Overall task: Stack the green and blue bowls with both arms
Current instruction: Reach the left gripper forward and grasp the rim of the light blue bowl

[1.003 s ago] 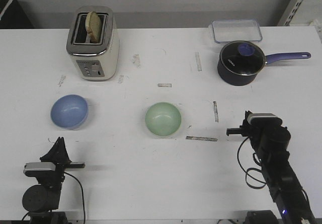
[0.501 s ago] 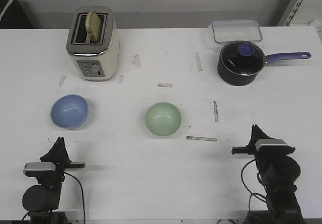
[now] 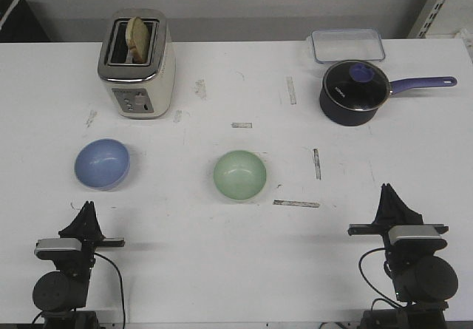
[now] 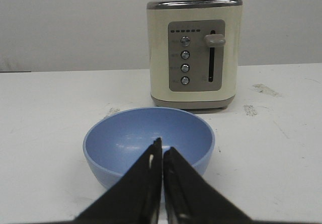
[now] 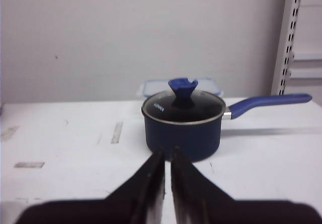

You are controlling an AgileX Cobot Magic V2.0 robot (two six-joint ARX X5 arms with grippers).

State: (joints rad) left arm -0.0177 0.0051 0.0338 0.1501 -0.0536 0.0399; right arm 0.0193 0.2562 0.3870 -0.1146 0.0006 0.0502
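Note:
The light blue bowl (image 3: 102,163) sits on the white table at the left; it also shows in the left wrist view (image 4: 149,146), just beyond the fingertips. The pale green bowl (image 3: 239,175) sits near the table's middle. My left gripper (image 3: 89,209) rests at the front left, shut and empty, pointing at the blue bowl; its jaws (image 4: 162,148) are closed together. My right gripper (image 3: 387,192) is at the front right, shut and empty (image 5: 167,153), pointing toward the dark pot, well right of the green bowl.
A cream toaster (image 3: 137,64) with a bread slice stands at the back left. A dark blue pot (image 3: 355,92) with a purple handle stands at the back right, a clear lidded container (image 3: 347,45) behind it. Tape marks dot the table (image 3: 295,270).
My right arm has drawn back toward the front edge and risen a little, its gripper now pointing straight forward. The left arm and both bowls have not moved.

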